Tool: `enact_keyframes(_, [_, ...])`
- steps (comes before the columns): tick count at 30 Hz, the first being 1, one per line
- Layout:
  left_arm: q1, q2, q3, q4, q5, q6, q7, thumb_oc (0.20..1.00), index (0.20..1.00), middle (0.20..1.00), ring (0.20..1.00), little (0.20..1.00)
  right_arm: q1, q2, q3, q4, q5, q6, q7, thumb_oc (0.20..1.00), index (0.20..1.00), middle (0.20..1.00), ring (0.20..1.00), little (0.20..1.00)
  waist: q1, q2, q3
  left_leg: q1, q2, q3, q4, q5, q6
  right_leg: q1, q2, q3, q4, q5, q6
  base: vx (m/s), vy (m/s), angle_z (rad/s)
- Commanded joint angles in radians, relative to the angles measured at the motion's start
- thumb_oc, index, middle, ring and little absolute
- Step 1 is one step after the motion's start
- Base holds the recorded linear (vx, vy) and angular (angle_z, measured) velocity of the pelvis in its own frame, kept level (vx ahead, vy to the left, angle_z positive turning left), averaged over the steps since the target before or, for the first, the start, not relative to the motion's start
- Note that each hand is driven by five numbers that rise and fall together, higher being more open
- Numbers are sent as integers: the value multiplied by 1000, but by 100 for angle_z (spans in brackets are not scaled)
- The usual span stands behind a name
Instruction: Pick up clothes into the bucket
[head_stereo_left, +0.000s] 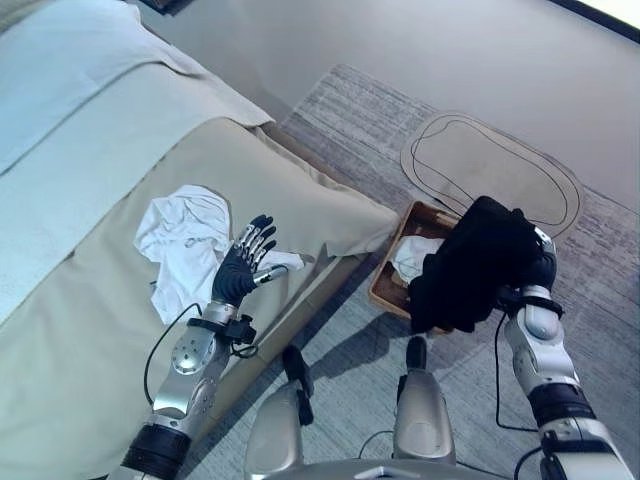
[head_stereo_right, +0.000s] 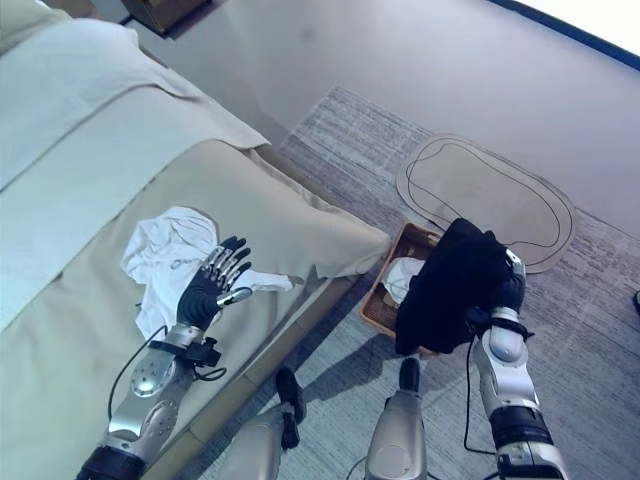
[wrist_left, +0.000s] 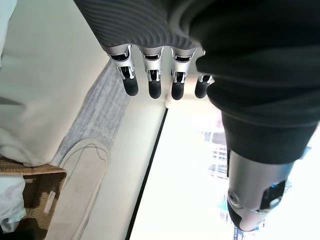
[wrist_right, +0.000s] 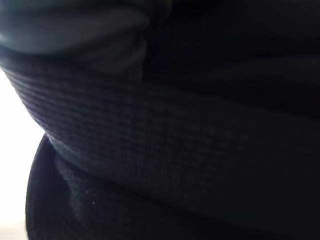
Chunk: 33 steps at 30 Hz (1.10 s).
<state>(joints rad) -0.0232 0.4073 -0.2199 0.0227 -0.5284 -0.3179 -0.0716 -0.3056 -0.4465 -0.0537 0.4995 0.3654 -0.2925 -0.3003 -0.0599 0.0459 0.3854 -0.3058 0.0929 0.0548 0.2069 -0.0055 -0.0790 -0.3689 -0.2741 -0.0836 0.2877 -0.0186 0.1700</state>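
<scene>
A crumpled white garment (head_stereo_left: 185, 235) lies on the beige bed (head_stereo_left: 90, 340). My left hand (head_stereo_left: 241, 268) is raised just to its right, above the bed's edge, open with straight fingers (wrist_left: 150, 82) and holding nothing. A black garment (head_stereo_left: 470, 265) hangs draped over my right hand (head_stereo_left: 541, 268), above the near end of the brown wicker basket (head_stereo_left: 384, 287) on the floor. The same dark cloth (wrist_right: 175, 150) covers the right wrist view. A white cloth (head_stereo_left: 413, 256) lies inside the basket.
The basket stands on a grey rug (head_stereo_left: 350, 120) beside the bed's corner. A beige oval mat (head_stereo_left: 492, 172) lies beyond it. A white duvet (head_stereo_left: 70, 70) covers the bed's far end.
</scene>
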Motion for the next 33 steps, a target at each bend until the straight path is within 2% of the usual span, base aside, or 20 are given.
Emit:
enact_keyframes(1, [-1,28,7,-82,-26,-74,26,1000,1000,1000,1000,1000,-104,-43,11,-1,13,-65,-43,200,200,200,200,200,0,-39,-27,-80,-29,-85,79,-31,16,-57,11,-29,-2,73,-19,-31,73,15])
enact_keyframes(6, [-9,62,-20,-118,-9,-94,41,1000,1000,1000,1000,1000,-216,-80,25,81,28,-58,-80,200,200,200,200,200,18,-36,-8,-158,-47,-32,138,-55,39,-145,-11,-2,50,70,-13,-50,149,6])
enact_keyframes(10, [-9,106,-52,-148,-17,-110,56,1000,1000,1000,1000,1000,-352,-156,68,147,33,-54,-115,200,200,200,200,200,33,-34,31,-227,-45,-6,148,-51,49,-220,-21,-1,45,92,-5,-32,72,-10])
enact_keyframes(11, [-11,105,-52,-147,-16,-111,57,1000,1000,1000,1000,1000,-356,-157,70,151,34,-56,-114,200,200,200,200,200,34,-32,32,-229,-43,-5,155,-60,48,-222,-19,0,52,85,-4,-33,20,-10])
enact_keyframes(12, [-20,107,-74,-153,-17,-113,67,1000,1000,1000,1000,1000,-406,-195,79,171,41,-58,-132,200,200,200,200,200,37,-32,48,-251,-40,-6,142,-47,48,-241,-23,-11,41,96,0,-10,-6,-7])
enact_keyframes(16, [-43,112,-100,-161,-4,-115,88,1000,1000,1000,1000,1000,-465,-230,82,200,67,-70,-168,200,200,200,200,200,37,-29,72,-290,-39,-20,126,-27,42,-271,-22,-27,40,94,0,-9,-18,0])
enact_keyframes(21, [-52,120,-113,-178,0,-114,107,1000,1000,1000,1000,1000,-507,-237,89,259,90,-78,-192,200,200,200,200,200,40,-22,81,-338,-43,-33,144,-32,42,-314,-20,-30,80,75,-4,-1,-11,7])
enact_keyframes(23, [-51,123,-118,-194,-6,-115,116,1000,1000,1000,1000,1000,-528,-233,102,307,102,-73,-193,200,200,200,200,200,43,-16,88,-380,-49,-37,193,-49,45,-352,-18,-22,125,59,-7,-37,-4,5])
enact_keyframes(25, [-57,121,-137,-199,-8,-119,129,1000,1000,1000,1000,1000,-552,-220,142,385,87,-52,-182,200,200,200,200,200,44,-9,102,-435,-53,-41,263,-70,50,-395,-22,-18,183,43,-13,-44,-12,4])
enact_keyframes(28, [-68,113,-150,-206,-2,-120,142,1000,1000,1000,1000,1000,-563,-194,172,459,72,-26,-167,200,200,200,200,200,42,1,110,-479,-55,-42,304,-82,51,-433,-27,-14,223,29,-16,-18,-5,12])
enact_keyframes(33, [-94,102,-181,-211,-1,-123,148,1000,1000,1000,1000,1000,-593,-157,193,582,73,-1,-157,200,200,200,200,200,46,22,108,-512,-61,-47,315,-81,52,-472,-28,-5,256,16,-21,-5,-4,6])
